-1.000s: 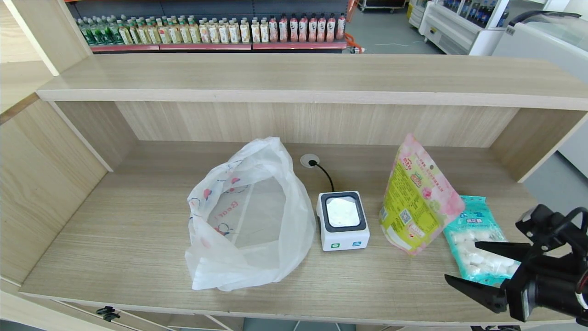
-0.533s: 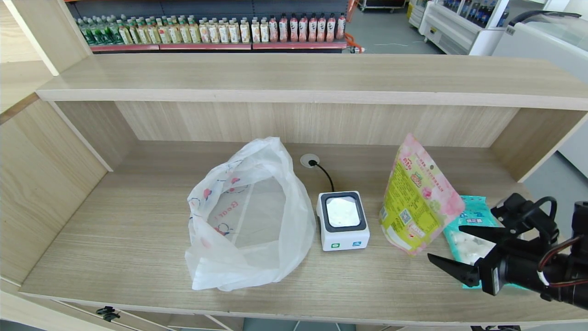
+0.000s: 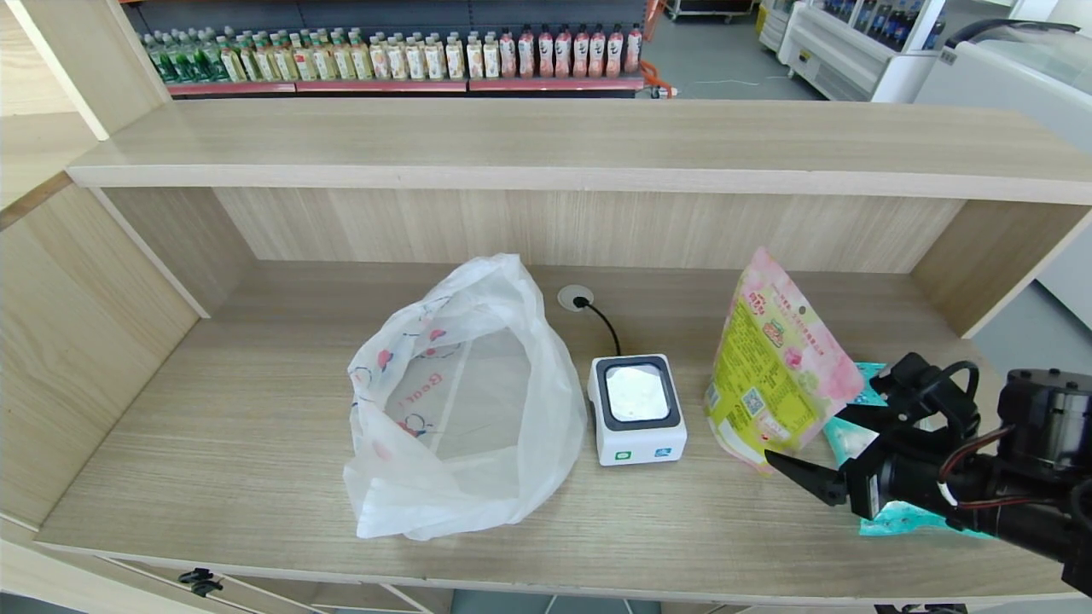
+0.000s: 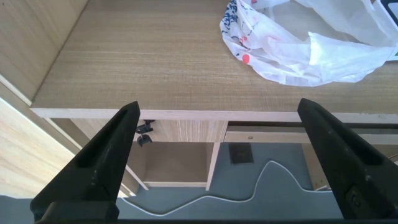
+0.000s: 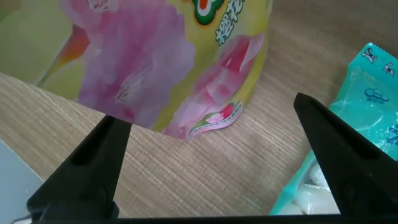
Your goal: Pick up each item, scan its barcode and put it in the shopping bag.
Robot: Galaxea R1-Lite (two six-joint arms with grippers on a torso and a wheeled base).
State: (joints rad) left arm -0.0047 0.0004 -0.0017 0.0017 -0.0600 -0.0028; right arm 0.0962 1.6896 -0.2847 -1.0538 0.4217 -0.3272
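Right claw [image 3: 802,433] released, level with the standing pouch.
Head view: the right arm reaches in low from the worktop's [image 3: 256,409] right edge, its claw spread by the foot of one pink-and-yellow pouch [image 3: 772,358], over one teal packet [image 3: 896,516]; one barcode scanner [image 3: 636,408] stands between the pouch and one slumped, open-mouthed shopping bag [image 3: 461,401]. Left wrist view: the left claw [image 4: 214,162] hangs released off the worktop's front edge, near the bag. Right wrist view: the pouch stands upright just ahead, the teal packet lying beside it.

Bright even daylight, soft shadows, curved edges
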